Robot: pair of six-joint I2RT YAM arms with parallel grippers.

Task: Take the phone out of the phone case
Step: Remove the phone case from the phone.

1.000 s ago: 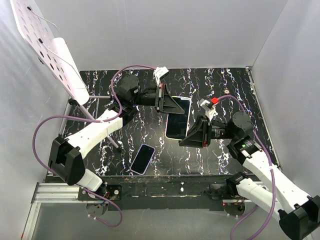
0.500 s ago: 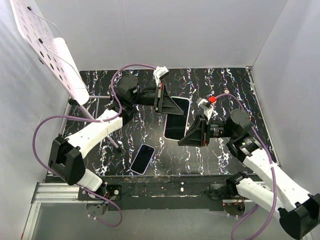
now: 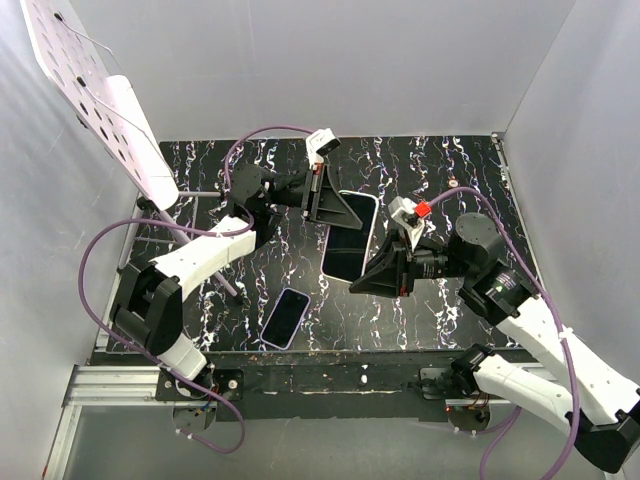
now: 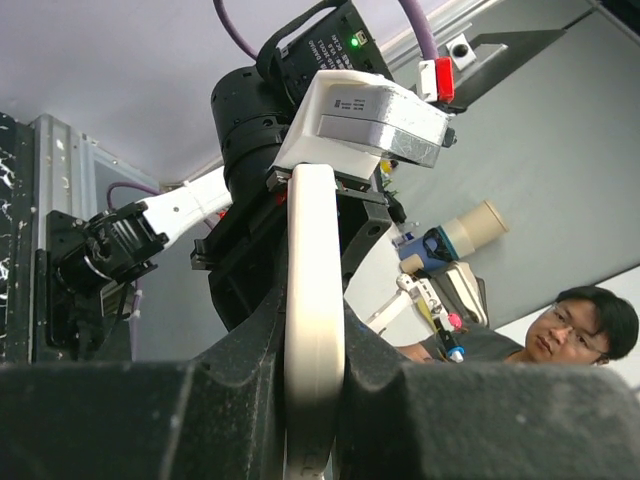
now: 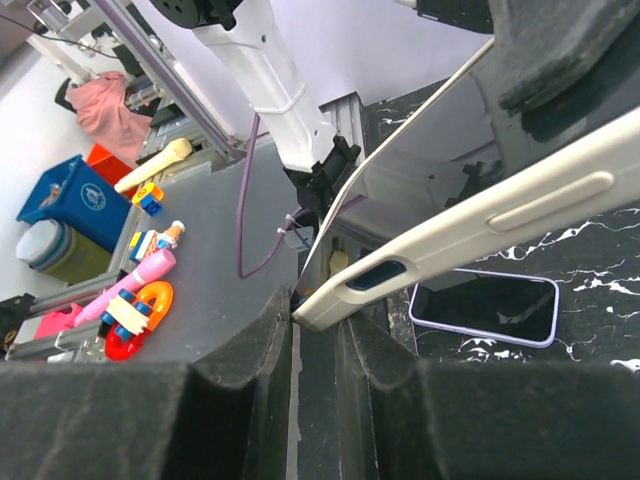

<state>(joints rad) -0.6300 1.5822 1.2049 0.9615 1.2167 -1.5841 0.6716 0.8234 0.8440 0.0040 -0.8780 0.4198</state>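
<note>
The phone, dark screen up in a cream phone case, hangs above the black marbled table between my two grippers. My left gripper is shut on the case's far end; in the left wrist view the cream edge stands upright, pinched between both pads. My right gripper holds the near corner. In the right wrist view the case's corner, with its button cutout, sits between the narrowly set fingertips, and the glossy screen rises above it.
A smaller phone with a lilac rim lies flat on the table near the front, also in the right wrist view. A white perforated board on a stand leans over the back left corner. White walls enclose the table.
My right gripper has narrowed onto the case's near corner and shifted left. The phone has drifted slightly left with both grippers. The left grip is unchanged.
</note>
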